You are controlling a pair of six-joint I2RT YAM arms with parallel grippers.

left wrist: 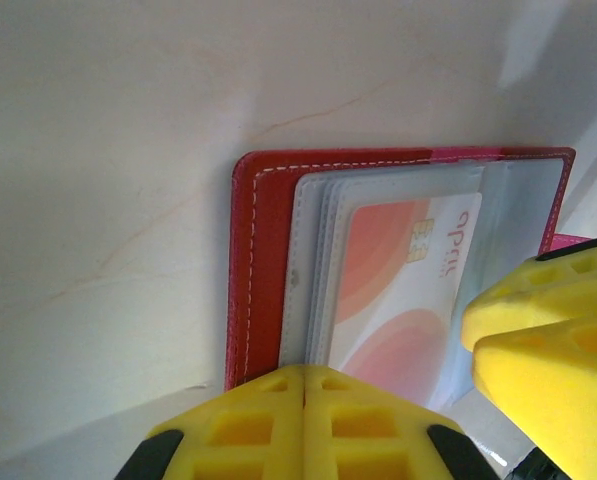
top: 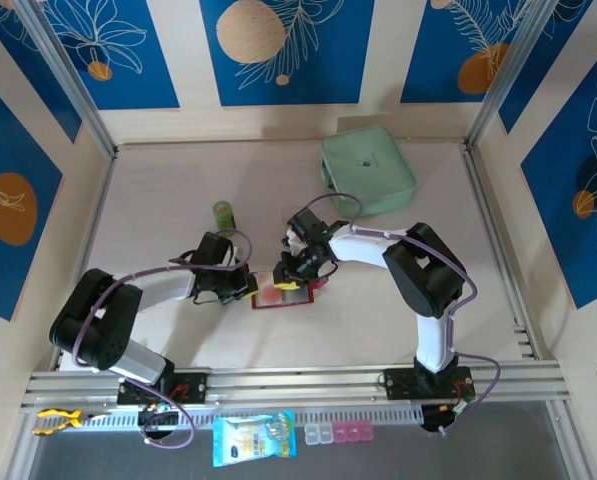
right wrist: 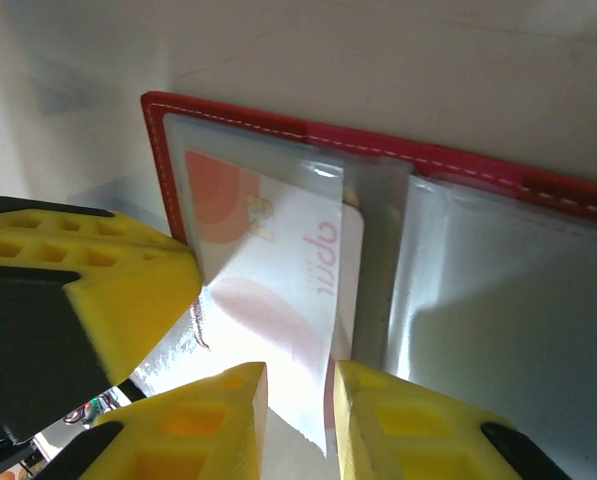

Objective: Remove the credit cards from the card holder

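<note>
Pull step on white-and-pinkish-red plastic credit card (right wrist: 278,270), between closing fingers of right gripper (right wrist: 300,420), partly out of clear sleeve (right wrist: 278,150) of open dark red leather-like card holder (left wrist: 258,280) lying on pale table (left wrist: 128,150) — bracing holder's edge with fully closed left gripper (left wrist: 303,420) — next, probably sliding card straight clear.

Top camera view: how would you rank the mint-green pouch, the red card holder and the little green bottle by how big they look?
1. mint-green pouch
2. red card holder, partly covered
3. little green bottle
</note>
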